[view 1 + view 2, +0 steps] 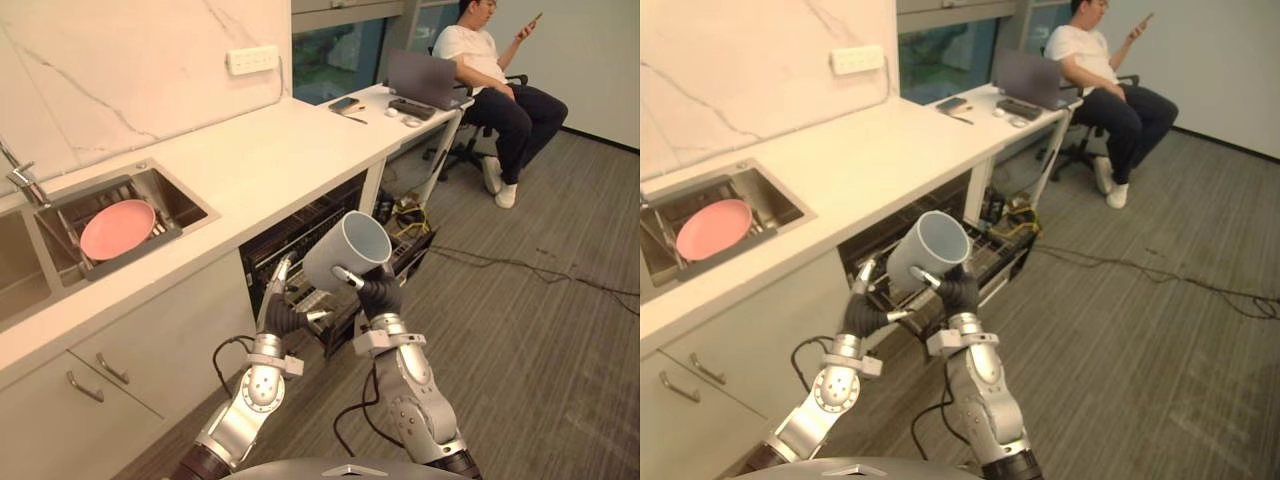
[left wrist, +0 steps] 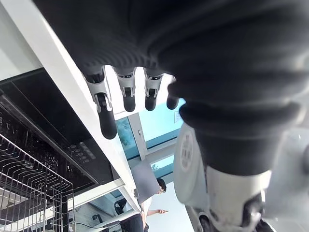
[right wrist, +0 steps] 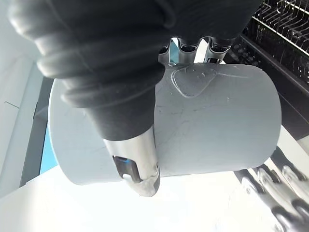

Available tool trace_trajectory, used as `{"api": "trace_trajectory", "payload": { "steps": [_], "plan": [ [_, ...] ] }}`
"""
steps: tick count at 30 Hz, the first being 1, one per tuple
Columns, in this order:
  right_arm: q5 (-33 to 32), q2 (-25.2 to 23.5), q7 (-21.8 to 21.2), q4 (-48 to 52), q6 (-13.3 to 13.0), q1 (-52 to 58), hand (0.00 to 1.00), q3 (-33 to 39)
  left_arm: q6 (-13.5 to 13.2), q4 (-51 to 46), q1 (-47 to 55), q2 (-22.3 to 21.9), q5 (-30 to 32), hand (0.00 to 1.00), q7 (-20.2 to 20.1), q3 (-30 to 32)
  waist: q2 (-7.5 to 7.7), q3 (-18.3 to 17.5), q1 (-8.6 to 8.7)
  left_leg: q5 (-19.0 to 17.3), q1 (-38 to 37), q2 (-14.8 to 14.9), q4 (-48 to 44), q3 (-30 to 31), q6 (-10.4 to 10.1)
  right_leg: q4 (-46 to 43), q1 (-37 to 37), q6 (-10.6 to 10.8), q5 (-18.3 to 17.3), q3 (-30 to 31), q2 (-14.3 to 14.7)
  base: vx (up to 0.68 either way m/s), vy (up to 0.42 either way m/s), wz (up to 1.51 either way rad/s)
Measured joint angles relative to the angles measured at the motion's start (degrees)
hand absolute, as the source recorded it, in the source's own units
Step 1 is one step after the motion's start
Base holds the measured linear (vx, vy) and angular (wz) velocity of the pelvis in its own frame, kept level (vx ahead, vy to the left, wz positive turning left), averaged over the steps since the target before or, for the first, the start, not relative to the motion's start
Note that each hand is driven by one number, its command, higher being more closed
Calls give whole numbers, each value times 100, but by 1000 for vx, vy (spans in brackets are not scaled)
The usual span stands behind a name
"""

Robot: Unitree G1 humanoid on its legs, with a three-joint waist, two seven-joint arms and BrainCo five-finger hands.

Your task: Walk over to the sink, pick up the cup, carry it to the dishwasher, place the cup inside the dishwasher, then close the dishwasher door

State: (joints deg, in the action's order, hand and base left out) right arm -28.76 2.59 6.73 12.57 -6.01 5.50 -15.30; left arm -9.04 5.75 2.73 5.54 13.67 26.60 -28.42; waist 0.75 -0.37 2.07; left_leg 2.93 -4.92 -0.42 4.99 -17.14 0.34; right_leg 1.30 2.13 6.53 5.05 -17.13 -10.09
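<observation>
Clearly the pickup and most of the carry are done: the cup (image 1: 347,250) is out of the sink (image 1: 176,190) and sits in the right hand (image 1: 374,290), whose fingers and thumb are curled round its pale wall. The cup is tilted, its mouth facing up and away from the robot, and it hangs in the air just above the front of the open dishwasher (image 1: 300,232), touching nothing but the hand. The dishwasher rack (image 1: 408,252) is pulled out just behind and below the cup.

The left hand (image 1: 281,305) is just beside the right one, at the rack's near edge; its fingers are relaxed and nearly straight, and it holds nothing.

A pink plate (image 1: 117,228) lies in the sink. A person (image 1: 495,75) sits well apart at the far end of the counter (image 1: 250,150).

By my reading 2 steps remain: setting the cup into the rack, then closing the door.
</observation>
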Motion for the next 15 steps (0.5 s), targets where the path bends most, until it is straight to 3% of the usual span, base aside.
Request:
{"api": "trace_trajectory", "payload": {
  "steps": [5,8,13,15],
  "plan": [
    [231,17,5,-10,19,0,100,658,-2,-27,334,-12,-283,0,-76,642,4,3,-15,39,81,-15,0,165,3,-2,17,10,-19,-182,-29,1,-3,19],
    [556,89,-17,-358,171,-210,100,1236,2,-55,582,2,-765,0,-181,1161,43,85,-49,99,195,-24,0,333,13,2,22,9,-24,-355,-50,-20,-9,30],
    [893,938,-19,-1856,576,-1773,100,2225,60,-53,611,80,-1852,0,-837,1838,71,800,-210,311,687,-23,-2,681,-26,31,-241,-31,16,-583,-55,-97,3,41],
    [894,1714,-11,-2661,767,-2899,100,2297,126,163,569,266,-2221,0,-1216,1876,29,1274,-307,494,1030,-15,-4,804,-75,198,-452,-128,260,-719,-14,-70,-8,31]
  ]
}}
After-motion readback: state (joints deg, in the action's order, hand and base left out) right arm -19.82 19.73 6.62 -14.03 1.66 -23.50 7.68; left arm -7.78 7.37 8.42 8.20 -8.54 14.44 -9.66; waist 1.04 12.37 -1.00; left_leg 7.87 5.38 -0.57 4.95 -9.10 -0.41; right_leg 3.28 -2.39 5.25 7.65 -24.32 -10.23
